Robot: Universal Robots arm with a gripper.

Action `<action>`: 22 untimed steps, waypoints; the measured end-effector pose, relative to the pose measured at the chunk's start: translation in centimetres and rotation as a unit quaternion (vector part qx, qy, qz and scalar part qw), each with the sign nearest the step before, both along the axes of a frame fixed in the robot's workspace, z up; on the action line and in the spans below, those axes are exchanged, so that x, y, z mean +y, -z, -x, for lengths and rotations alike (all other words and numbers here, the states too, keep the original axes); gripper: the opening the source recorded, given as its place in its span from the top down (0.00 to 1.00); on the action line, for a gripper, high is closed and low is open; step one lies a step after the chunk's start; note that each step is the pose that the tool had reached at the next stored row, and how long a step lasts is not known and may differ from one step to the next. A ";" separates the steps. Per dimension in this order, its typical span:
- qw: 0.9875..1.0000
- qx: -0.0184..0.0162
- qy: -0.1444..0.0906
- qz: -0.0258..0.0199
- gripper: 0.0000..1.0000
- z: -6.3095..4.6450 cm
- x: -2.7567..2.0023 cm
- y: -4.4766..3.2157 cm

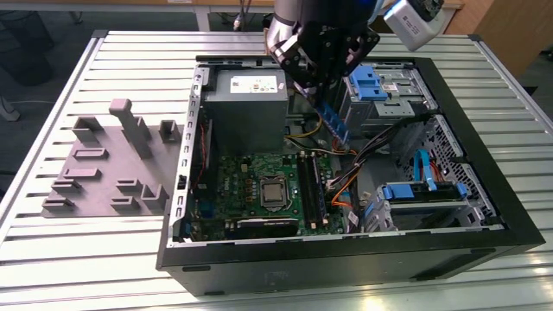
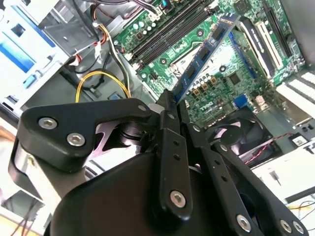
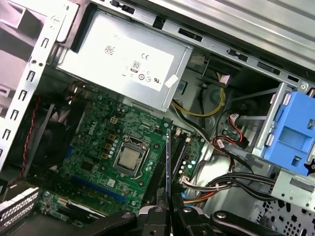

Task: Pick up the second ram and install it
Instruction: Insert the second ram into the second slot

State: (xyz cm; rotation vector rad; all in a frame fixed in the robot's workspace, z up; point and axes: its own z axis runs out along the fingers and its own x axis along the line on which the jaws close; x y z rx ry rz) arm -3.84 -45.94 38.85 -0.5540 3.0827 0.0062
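Exterior view, upper centre: the pincer grips the second ram, its long axis slanting down-frame, well above the memory slots at lower centre.

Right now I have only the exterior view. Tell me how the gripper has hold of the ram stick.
Observer: In the second wrist view the gripper is shut on one end of the second ram; the rest juts out free above the motherboard.
Operator: Give me its line against the slots.
Observer: In the first wrist view it shows edge-on, running roughly along the black memory slots beside the processor.
Operator: Say what sits on the processor's far side from the slots.
Observer: In both wrist views, a black fan with a red and black wire.
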 end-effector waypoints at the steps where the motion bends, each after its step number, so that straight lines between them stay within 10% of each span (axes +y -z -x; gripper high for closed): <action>1: 1.000 0.000 0.005 0.000 0.86 0.0 0.00 0.01; 11: 0.998 0.000 0.061 0.001 0.86 -0.1 0.00 0.08; 22: 0.992 0.000 0.129 0.002 0.86 -0.1 0.04 0.14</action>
